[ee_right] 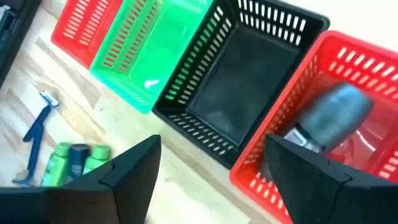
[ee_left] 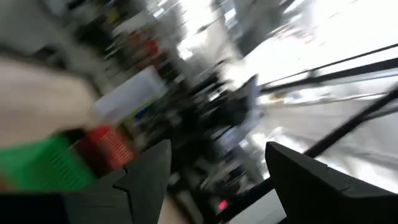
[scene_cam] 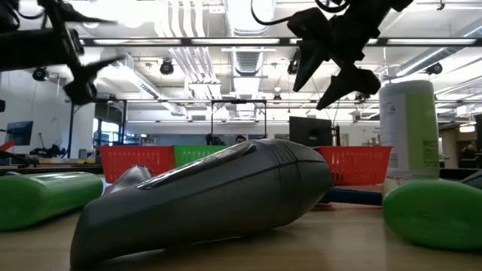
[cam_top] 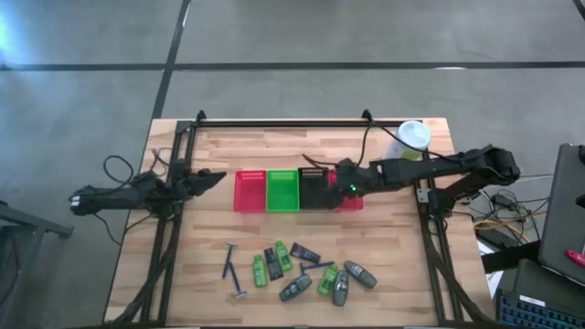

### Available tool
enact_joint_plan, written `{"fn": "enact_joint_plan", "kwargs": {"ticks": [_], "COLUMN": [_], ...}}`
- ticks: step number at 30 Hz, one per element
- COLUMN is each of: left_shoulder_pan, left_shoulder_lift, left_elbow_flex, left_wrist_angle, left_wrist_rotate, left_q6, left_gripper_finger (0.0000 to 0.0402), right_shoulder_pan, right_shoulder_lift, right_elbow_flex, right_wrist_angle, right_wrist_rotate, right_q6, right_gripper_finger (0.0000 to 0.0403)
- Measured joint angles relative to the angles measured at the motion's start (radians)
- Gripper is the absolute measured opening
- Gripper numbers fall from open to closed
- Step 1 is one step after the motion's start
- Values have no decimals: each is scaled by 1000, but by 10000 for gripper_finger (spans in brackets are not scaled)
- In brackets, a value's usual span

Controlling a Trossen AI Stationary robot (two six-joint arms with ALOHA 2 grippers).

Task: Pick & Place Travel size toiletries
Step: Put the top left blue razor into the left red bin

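Several travel size toiletries [cam_top: 297,270] lie on the wood table near its front edge: blue razors [cam_top: 229,260], green bottles [cam_top: 260,271], dark tubes and grey oval bottles [cam_top: 359,274]. One grey oval bottle [ee_right: 333,118] lies on its side inside the right-hand red basket [ee_right: 373,74]. My right gripper [ee_right: 211,168] hangs open above that basket and the black basket [ee_right: 249,68], slanting down, nothing between its fingers. My left gripper [cam_top: 215,175] stands open at the table's left, clear of everything.
A row of mesh baskets, red [cam_top: 249,190], green [cam_top: 281,190], black [cam_top: 313,190] and red [cam_top: 350,201], crosses the table's middle. A tall white-and-green canister [cam_top: 411,137] stands at the far right. Bare wood lies between the baskets and the toiletries.
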Motion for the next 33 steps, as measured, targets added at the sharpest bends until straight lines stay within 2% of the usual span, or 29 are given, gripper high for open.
{"fn": "enact_joint_plan", "kwargs": {"ticks": [6, 11, 16, 19, 21, 25, 29, 33], "left_shoulder_pan": [0, -1, -22, -80, -146, -297, -466, -601], "left_shoulder_lift": [109, 321, 590, 739, 825, 962, 1029, 1091], "left_elbow_flex": [160, 392, 605, 719, 785, 854, 847, 829], "left_wrist_angle": [-375, -762, -994, -1064, -1130, -1259, -1246, -1246], "left_wrist_rotate": [-108, -119, -12, 71, 86, 94, 114, 79], "left_q6": [-35, -77, -138, -167, -200, -367, -626, -911], "left_gripper_finger": [266, 266, 266, 266, 266, 266, 266, 266], "right_shoulder_pan": [-2, -6, -19, -29, -35, -47, -60, -64], "right_shoulder_lift": [4, 0, -1, -2, -1, -1, -1, -1], "right_elbow_flex": [15, 12, 21, 29, 34, 35, 32, 31], "right_wrist_angle": [-106, -145, -142, -145, -145, -145, -148, -148], "right_wrist_rotate": [0, -9, -10, -10, -9, -3, 0, 1], "right_q6": [34, 35, -22, -45, -63, -86, -131, -185], "right_gripper_finger": [268, 271, 287, 298, 305, 318, 329, 340]}}
